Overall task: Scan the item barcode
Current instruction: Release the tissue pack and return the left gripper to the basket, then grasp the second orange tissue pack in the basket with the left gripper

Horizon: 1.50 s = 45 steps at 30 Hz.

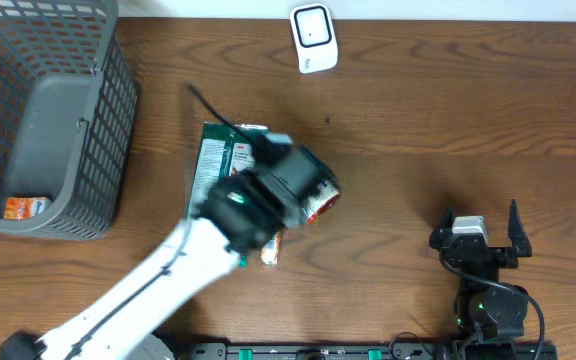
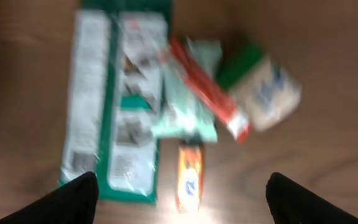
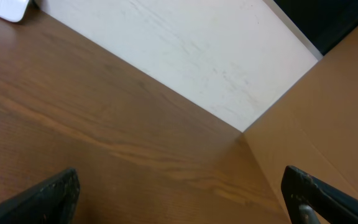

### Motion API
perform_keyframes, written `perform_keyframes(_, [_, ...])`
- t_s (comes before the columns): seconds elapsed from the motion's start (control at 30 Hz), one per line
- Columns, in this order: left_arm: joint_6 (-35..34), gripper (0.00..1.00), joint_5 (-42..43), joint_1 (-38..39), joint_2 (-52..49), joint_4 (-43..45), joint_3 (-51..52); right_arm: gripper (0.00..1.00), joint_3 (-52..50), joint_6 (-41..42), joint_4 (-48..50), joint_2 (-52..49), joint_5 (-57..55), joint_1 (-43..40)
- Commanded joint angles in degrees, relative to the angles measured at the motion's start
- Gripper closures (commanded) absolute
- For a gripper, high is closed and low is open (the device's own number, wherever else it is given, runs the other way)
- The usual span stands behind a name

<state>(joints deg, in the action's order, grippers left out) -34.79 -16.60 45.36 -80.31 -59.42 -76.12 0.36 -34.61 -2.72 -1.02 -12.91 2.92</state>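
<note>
You're looking at browns, greens and greys, with orange and red accents.
The table is showing mid-brown wood with darker wavy grain; the basket is reading plain grey in a fine square mesh, with an orange packet inside. The scanner is showing white with a dark outlined window. In your left wrist view, blurred, the long packet is showing dark green with white panels of grey print, the pale mint packet is carrying a red-and-white diagonal strip, the small bar is glowing orange, and the jar is showing green over cream with blue print. The left arm is showing white, going black at the wrist; the right gripper is showing black.
</note>
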Motion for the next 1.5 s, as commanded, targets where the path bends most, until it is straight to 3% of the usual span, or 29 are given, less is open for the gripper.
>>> perform_keyframes(0.0, [5.6,0.12,-1.0,-9.6,1.9,-2.8,-9.4,0.01,0.0,-0.4,-0.2,0.1,-0.5,0.4])
perform_keyframes(0.1, [9.1,0.12,-1.0,-20.3,1.8,-5.2,-17.7,0.01,0.0,-0.4,-0.2,0.1,-0.5,0.4])
perform_keyframes(0.23, [8.5,0.12,-1.0,-37.4,1.8,-5.0,-24.5,0.01,0.0,-0.4,-0.2,0.1,-0.5,0.4])
perform_keyframes(0.43, [5.3,0.12,-1.0,-57.9,0.2,-3.3,-24.7,0.01,0.0,-0.4,-0.2,0.1,-0.5,0.4])
perform_keyframes(0.67, [-0.5,0.12,-1.0,-74.0,-7.7,-5.1,-24.2,0.01,0.0,-0.4,-0.2,0.1,-0.5,0.4])
perform_keyframes(0.87, [-2.4,0.26,-0.3,-80.1,-16.7,-7.4,-24.2,0.01,0.0,-0.4,-0.2,0.1,-0.5,0.4])
perform_keyframes(1.0, [-2.4,0.29,-0.3,-80.8,-22.3,-7.6,-24.1,0.01,0.0,-0.4,-0.2,0.1,-0.5,0.4])
perform_keyframes(1.1, [-2.4,0.37,-0.3,-80.6,-26.5,-7.8,-24.1,0.01,0.0,-0.4,-0.2,0.1,-0.5,0.4])
perform_keyframes(1.47, [-2.4,0.44,-0.3,-80.5,-33.9,-6.9,-22.5,0.01,0.0,-0.4,-0.2,0.1,-0.5,0.4])
